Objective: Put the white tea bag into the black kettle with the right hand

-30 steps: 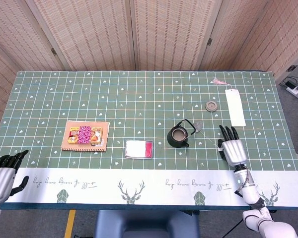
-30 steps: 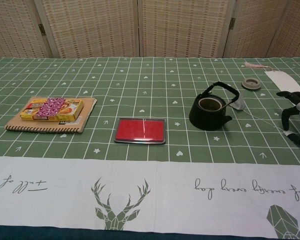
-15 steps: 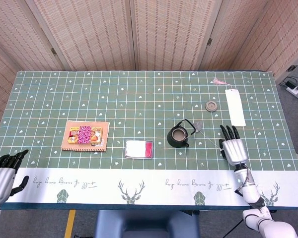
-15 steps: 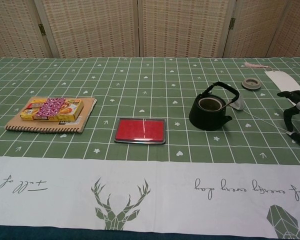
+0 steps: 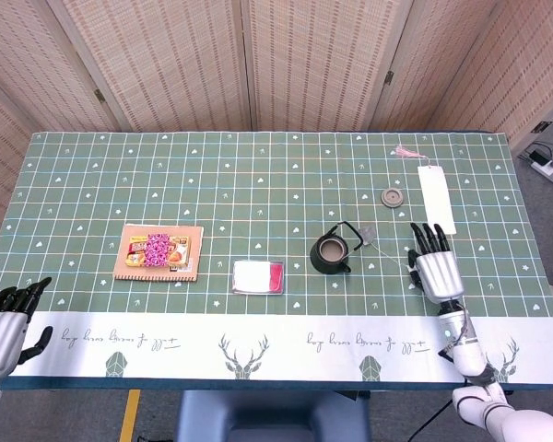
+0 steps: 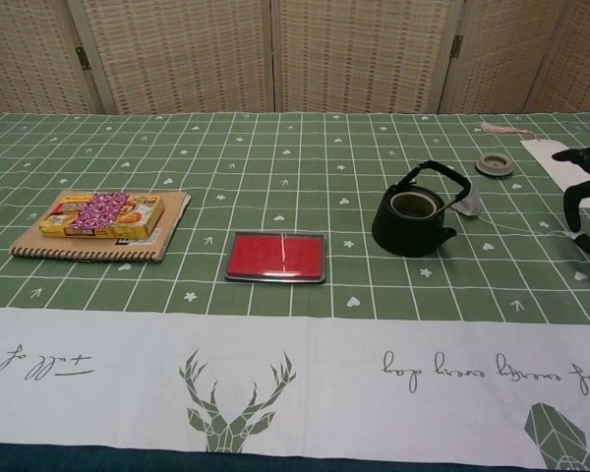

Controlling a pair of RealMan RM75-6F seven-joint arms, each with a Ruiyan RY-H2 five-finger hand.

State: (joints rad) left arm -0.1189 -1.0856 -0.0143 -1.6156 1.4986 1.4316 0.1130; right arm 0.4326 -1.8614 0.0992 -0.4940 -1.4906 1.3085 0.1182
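The black kettle [image 5: 332,254] [image 6: 412,220] stands lidless right of the table's middle, its handle raised. The white tea bag [image 5: 370,232] [image 6: 469,204] lies on the cloth just right of the kettle, touching the handle's side. A thin string runs from it toward my right hand [image 5: 434,269] [image 6: 589,198]. That hand hovers a little above the cloth to the kettle's right, fingers spread, thumb and a finger pinching the string's small white tag. My left hand [image 5: 4,316] hovers over the table's near left corner, holding nothing.
A long white bookmark [image 5: 436,200] with a pink tassel [image 5: 405,150] lies just beyond the right hand. A small round grey lid [image 5: 392,196] [image 6: 494,164] sits behind the kettle. A red and white tin [image 5: 258,276] and a notebook with a snack packet [image 5: 157,251] lie to the left.
My right hand has risen off the cloth and moved slightly away from me; the tag no longer shows on the cloth. The tea bag and the left hand have stayed put.
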